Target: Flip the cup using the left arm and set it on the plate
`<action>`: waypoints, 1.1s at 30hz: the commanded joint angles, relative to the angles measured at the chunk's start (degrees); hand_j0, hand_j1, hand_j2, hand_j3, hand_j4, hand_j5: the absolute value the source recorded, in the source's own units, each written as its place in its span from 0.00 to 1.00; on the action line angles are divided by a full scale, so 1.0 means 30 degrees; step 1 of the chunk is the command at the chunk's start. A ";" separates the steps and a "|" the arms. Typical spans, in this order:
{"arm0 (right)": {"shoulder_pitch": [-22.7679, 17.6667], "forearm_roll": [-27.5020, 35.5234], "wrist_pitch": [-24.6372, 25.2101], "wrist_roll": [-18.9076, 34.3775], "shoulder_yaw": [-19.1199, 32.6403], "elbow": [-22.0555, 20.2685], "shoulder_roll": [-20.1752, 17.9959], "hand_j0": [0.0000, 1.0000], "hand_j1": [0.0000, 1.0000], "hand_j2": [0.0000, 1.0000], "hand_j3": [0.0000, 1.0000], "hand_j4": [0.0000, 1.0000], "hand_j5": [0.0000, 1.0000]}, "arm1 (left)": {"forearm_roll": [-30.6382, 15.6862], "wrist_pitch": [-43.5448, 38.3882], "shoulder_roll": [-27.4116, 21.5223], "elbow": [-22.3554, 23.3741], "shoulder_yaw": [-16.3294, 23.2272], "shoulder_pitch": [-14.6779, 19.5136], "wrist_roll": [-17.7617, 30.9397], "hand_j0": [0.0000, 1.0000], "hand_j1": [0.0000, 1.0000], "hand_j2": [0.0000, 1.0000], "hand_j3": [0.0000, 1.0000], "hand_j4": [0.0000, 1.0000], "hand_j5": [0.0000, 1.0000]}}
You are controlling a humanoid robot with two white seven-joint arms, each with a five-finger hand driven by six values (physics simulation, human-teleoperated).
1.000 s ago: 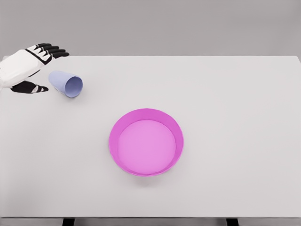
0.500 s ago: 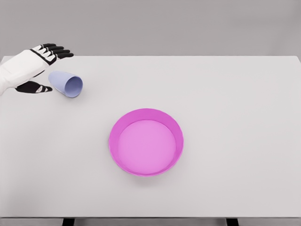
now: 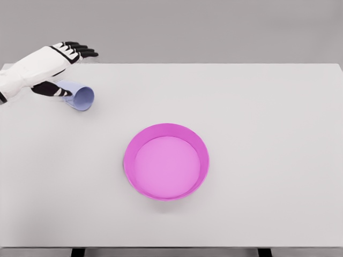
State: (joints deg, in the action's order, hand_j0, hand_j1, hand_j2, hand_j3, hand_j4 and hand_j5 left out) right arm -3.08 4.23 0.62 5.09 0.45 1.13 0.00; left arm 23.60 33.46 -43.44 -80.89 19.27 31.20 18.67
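A pale blue cup (image 3: 80, 96) lies on its side at the table's far left, its mouth facing the front right. My left hand (image 3: 67, 67) hovers over the cup's closed end, fingers spread and extended to the right, the dark thumb (image 3: 53, 90) overlapping the cup's base. It is open and holds nothing. A round magenta plate (image 3: 166, 161) with a raised rim sits near the middle of the table, well to the front right of the cup. The right arm does not show.
The white table (image 3: 268, 134) spans the view, its far edge just behind my left hand and its front edge along the bottom of the picture.
My left hand has moved right and a little away from me, from beside the cup to above its closed end. The cup and plate have stayed put.
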 commanded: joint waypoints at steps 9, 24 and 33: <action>0.0000 -0.0003 0.0000 0.0003 -0.0002 0.0004 0.0000 1.00 1.00 1.00 1.00 1.00 1.00 | -0.2272 -0.0315 -0.1837 0.3376 0.6845 0.3164 0.0016 1.00 1.00 1.00 1.00 1.00 1.00; 0.0000 -0.0003 0.0000 0.0003 -0.0002 0.0004 0.0000 1.00 1.00 1.00 1.00 1.00 1.00 | -0.2155 -0.0403 -0.1134 0.7391 0.8486 0.5274 0.0045 1.00 1.00 1.00 1.00 1.00 1.00; 0.0000 -0.0003 0.0000 0.0003 -0.0002 0.0004 0.0000 1.00 1.00 1.00 1.00 1.00 1.00 | -0.1833 -0.0403 0.0272 0.9383 0.9190 0.6358 0.0075 1.00 1.00 1.00 1.00 1.00 1.00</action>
State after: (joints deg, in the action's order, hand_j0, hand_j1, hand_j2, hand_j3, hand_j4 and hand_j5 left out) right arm -3.08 4.23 0.62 5.09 0.45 1.13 0.00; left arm 17.94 32.35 -43.28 -53.87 46.69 50.71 18.86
